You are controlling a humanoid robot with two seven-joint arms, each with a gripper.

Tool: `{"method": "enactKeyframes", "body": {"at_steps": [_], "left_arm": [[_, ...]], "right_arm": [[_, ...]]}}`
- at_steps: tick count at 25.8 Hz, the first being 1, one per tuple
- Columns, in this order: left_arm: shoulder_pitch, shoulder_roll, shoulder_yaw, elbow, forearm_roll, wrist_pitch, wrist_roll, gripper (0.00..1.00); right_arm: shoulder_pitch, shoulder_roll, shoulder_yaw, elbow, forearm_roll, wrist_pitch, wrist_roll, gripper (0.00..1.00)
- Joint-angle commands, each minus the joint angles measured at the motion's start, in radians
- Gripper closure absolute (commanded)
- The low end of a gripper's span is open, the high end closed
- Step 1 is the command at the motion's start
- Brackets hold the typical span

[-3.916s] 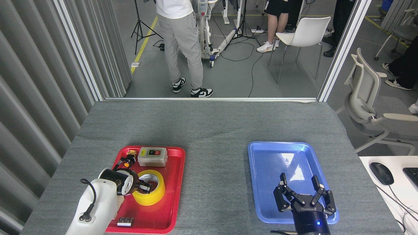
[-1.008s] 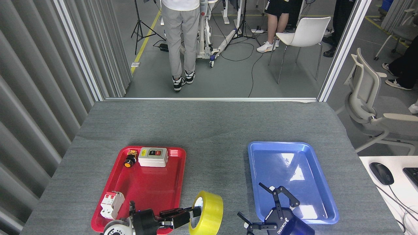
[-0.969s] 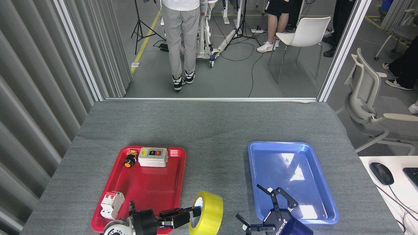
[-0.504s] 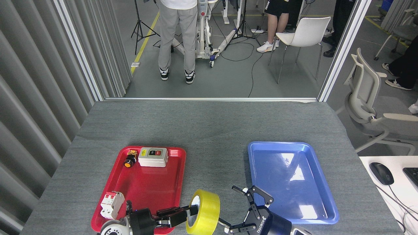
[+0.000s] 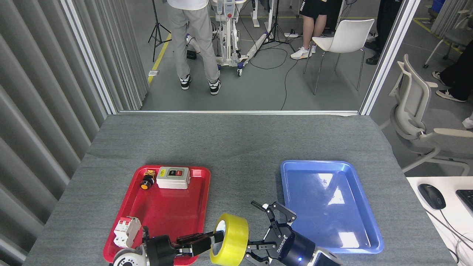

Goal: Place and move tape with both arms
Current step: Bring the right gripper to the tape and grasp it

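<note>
The tape [image 5: 232, 238], a glossy yellow roll with a white core, stands on edge above the table between the two trays, near the front edge. My left gripper [image 5: 210, 239] comes in from the lower left and is shut on the tape's rim, with fingers reaching into the core. My right gripper [image 5: 264, 231] is just right of the tape, turned towards it, its black fingers [image 5: 275, 212] spread open. Its lower fingers are close to the roll's right face; whether they touch it I cannot tell.
A red tray [image 5: 166, 210] on the left holds a grey switch box [image 5: 173, 177], a small yellow-capped push button [image 5: 147, 182] and a white circuit breaker [image 5: 126, 231]. A blue tray [image 5: 329, 203] lies on the right. People, chairs and stands are beyond the table.
My left gripper lifted the tape out of the red tray and carried it right, between the trays. My right gripper left the blue tray, turned and moved left up to the tape.
</note>
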Motion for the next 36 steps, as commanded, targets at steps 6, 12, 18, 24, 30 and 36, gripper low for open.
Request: {"method": "enactKeyframes", "body": {"at_steps": [6,12,18,24,30,36], "left_arm": [[-0.008,0.003,0.009,0.008,0.001,0.000,0.000,1.00],[-0.009,0.004,0.009,0.009,0.001,0.000,0.000,1.00],[-0.009,0.006,0.009,0.009,0.001,0.000,0.000,1.00],[-0.012,0.006,0.009,0.009,0.001,0.000,0.000,1.00],[-0.012,0.006,0.009,0.009,0.001,0.000,0.000,1.00],[-0.012,0.006,0.014,0.009,0.001,0.000,0.000,1.00]], "right_arm": [[-0.009,-0.011,0.032,-0.001,-0.007,0.009,-0.017,0.11],[-0.021,-0.003,0.030,0.002,-0.031,0.025,-0.025,0.10],[-0.023,0.009,0.030,0.006,-0.041,0.026,-0.025,0.16],[-0.021,0.012,0.030,0.006,-0.042,0.028,-0.025,0.24],[-0.021,0.011,0.032,0.006,-0.042,0.028,-0.023,0.33],[-0.020,0.011,0.034,0.013,-0.041,0.029,-0.023,0.54]]}}
